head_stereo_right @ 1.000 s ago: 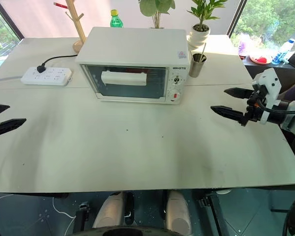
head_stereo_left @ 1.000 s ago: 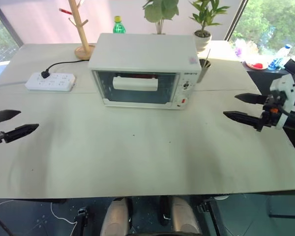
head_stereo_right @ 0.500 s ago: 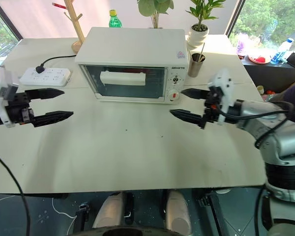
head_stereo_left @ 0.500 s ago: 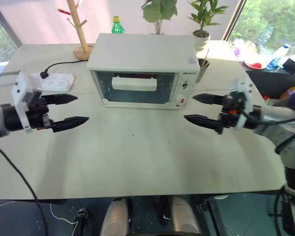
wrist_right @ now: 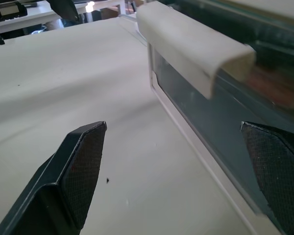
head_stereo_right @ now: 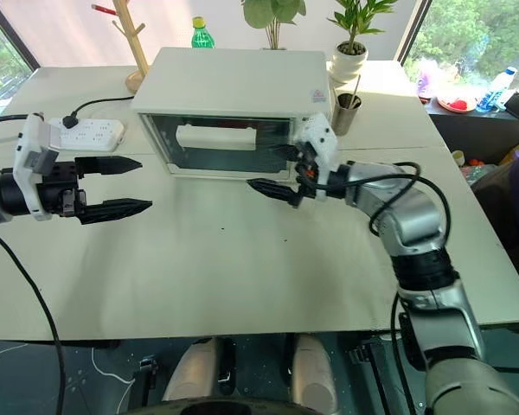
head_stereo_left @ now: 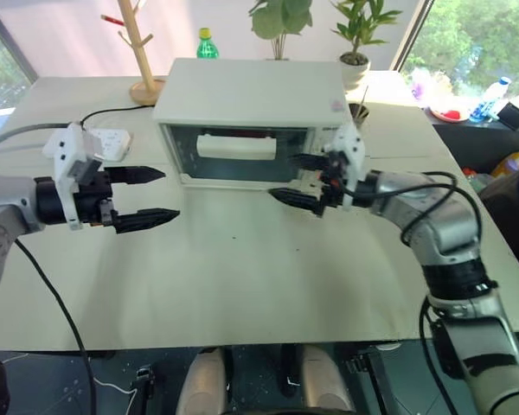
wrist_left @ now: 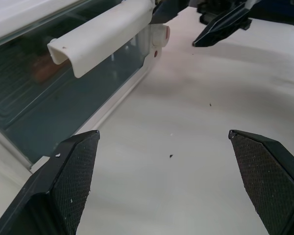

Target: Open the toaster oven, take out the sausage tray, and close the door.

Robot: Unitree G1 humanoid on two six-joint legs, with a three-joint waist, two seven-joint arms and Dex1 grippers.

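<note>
Converging inward: right gripper (head_stereo_left: 301, 181) now at door (head_stereo_left: 238, 154), left gripper (head_stereo_left: 156, 194) nearer; both spread wide.

— What sort of room is this?

— A bright office or demo room set up like a kitchen corner. A wide pale tabletop (head_stereo_left: 242, 285) carries a boxy white toaster oven (head_stereo_left: 251, 121) and a white power strip (head_stereo_right: 91, 132).

— What else?

— Tall windows with trees outside, green potted plants (head_stereo_left: 359, 35) on the far edge, a bare wooden branch-shaped stand (head_stereo_left: 143, 52).

Head pair looks down over the table (head_stereo_left: 242, 285); both wrist views closely share the oven door (wrist_left: 49, 98).
</note>
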